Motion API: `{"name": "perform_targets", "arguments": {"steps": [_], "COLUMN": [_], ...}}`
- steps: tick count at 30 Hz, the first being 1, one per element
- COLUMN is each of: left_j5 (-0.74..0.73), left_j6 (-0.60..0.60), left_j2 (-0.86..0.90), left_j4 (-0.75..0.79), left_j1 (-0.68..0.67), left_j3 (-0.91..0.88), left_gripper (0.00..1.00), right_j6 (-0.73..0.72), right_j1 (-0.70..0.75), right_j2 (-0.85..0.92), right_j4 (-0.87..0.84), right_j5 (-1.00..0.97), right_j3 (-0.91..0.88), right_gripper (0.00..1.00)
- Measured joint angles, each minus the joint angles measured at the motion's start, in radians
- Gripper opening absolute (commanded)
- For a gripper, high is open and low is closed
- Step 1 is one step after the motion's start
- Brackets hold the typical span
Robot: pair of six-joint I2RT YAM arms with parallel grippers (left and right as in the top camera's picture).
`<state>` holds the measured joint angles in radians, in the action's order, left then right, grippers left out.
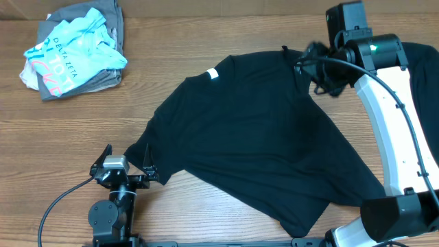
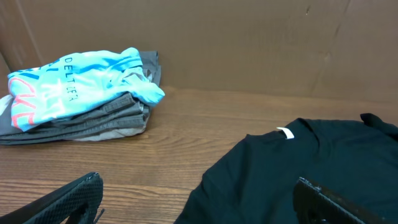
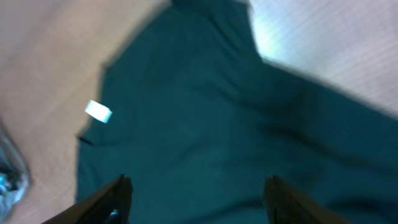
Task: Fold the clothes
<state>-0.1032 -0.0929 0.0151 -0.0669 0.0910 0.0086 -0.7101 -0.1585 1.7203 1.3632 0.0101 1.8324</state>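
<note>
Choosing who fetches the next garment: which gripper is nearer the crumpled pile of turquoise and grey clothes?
Left. The left gripper sits on the same side as the pile, by the black T-shirt; the right gripper hangs over that shirt's opposite end.

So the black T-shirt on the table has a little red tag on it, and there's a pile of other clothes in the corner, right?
Not quite. The tag on the black T-shirt is white, not red; the overhead view shows it by the collar. The rest is right: the shirt lies on the table and a pile of other clothes sits in the corner.
</note>
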Motion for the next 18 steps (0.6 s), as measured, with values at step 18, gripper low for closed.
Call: {"name": "perform_targets", "arguments": {"steps": [18], "left_j5": [0.000], "left_j6": [0.000], "left_j2": [0.000], "left_j4": [0.000], "left_j1": [0.000], "left_j3": [0.000], "left_gripper": [1.00], "right_j6": [-0.308], "right_j1": [-0.354], "right_j2": [-0.412], "right_j4": [0.333], "right_j5": [-0.142], "right_j3": [-0.136], "right_gripper": [0.82]}}
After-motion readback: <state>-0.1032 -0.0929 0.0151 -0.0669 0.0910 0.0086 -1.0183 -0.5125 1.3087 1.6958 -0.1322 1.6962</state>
